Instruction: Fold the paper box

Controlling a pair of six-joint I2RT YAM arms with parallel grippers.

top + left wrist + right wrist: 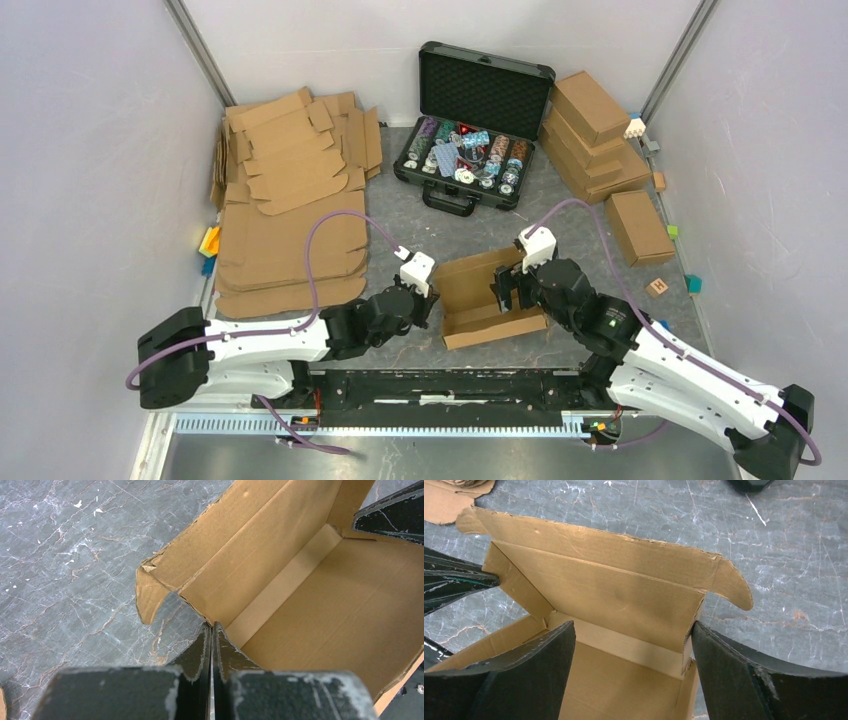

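The paper box [487, 298] lies half formed in the middle of the table, brown cardboard with its lid flap [599, 585] standing up at the back. My left gripper [431, 300] is at the box's left end. Its jaws are shut, and in the left wrist view the left gripper [212, 628] has its tips against the corner of the box wall [200, 580]. My right gripper [509, 290] is at the box's right end and open wide. In the right wrist view the right gripper [634, 626] has one finger [529, 675] inside the box and the other outside the side wall.
A pile of flat cardboard blanks [290, 200] lies at the back left. An open black case of chips [475, 120] stands at the back centre. Finished brown boxes [595, 130] are stacked at the back right, with one more [638, 225] nearer. Small coloured blocks [658, 287] lie right.
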